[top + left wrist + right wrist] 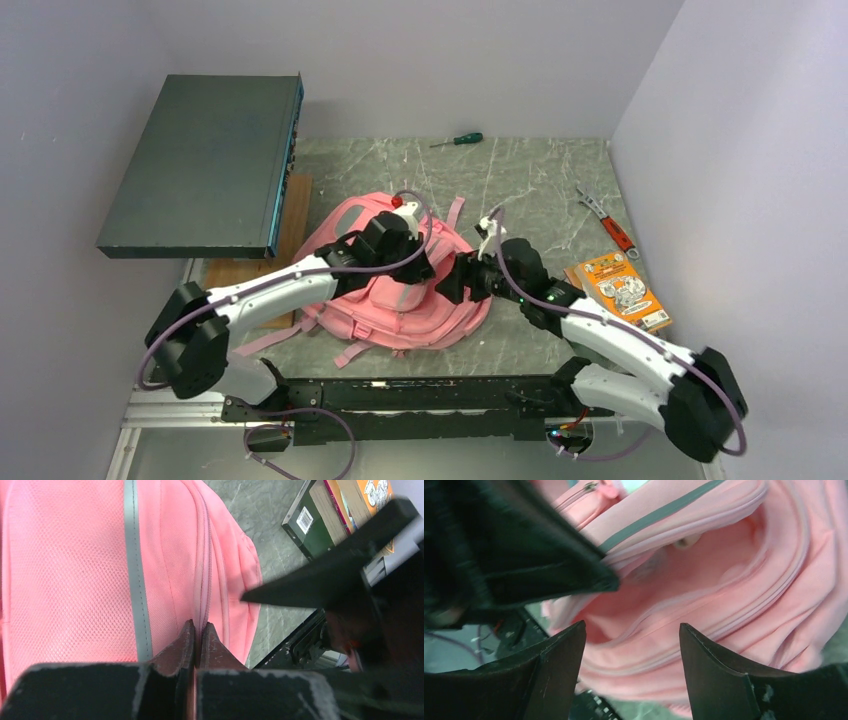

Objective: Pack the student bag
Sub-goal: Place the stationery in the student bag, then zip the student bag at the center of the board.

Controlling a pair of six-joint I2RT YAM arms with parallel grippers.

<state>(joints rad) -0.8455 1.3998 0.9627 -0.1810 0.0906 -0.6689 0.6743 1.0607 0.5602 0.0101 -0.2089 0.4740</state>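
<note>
- The student bag is soft pink cloth with a fine mesh front panel and grey trim strips. It lies flat in the middle of the grey-green marbled table, between the two arms.
- Its main pocket gapes open in the right wrist view, showing smooth, folded pink lining. A small pale thing sits inside, too blurred to name.
- The left gripper has its claw pressed together on the bag's zip seam. Whether it catches cloth, I cannot tell.
- The right gripper has its claw spread at the open mouth, holding nothing.
- An orange book lies flat to the right of the bag.
</note>
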